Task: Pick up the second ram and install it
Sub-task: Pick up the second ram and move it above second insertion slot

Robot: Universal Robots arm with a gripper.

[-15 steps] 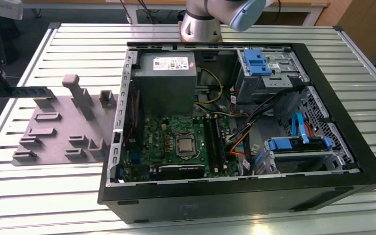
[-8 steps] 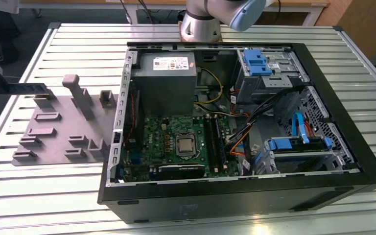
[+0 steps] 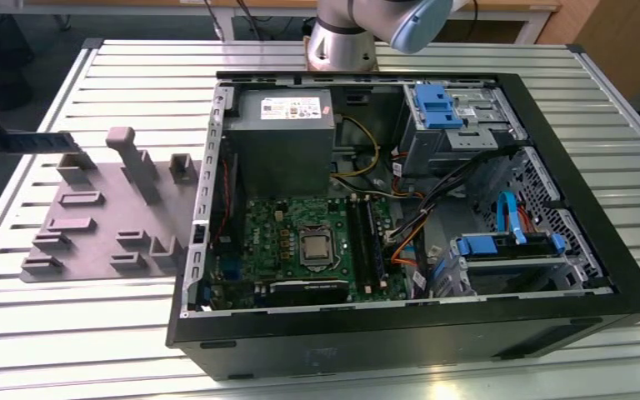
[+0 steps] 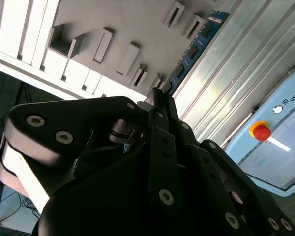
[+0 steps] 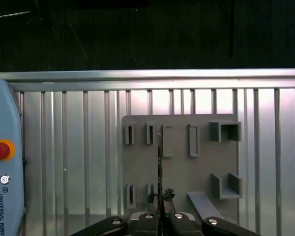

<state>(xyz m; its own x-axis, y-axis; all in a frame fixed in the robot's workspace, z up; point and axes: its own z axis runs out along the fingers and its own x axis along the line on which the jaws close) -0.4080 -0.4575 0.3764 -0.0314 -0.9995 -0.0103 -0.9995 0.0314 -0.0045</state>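
While gripper (image 5: 160, 195) clamps one ram (image 4: 194, 50), one tray (image 3: 103, 221) nearby; one case (image 3: 409, 333) open.

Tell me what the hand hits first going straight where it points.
Likely the grey plastic tray with upright blocks, touched first by the slim blue-green ram stick the hand grips; depth is unclear.
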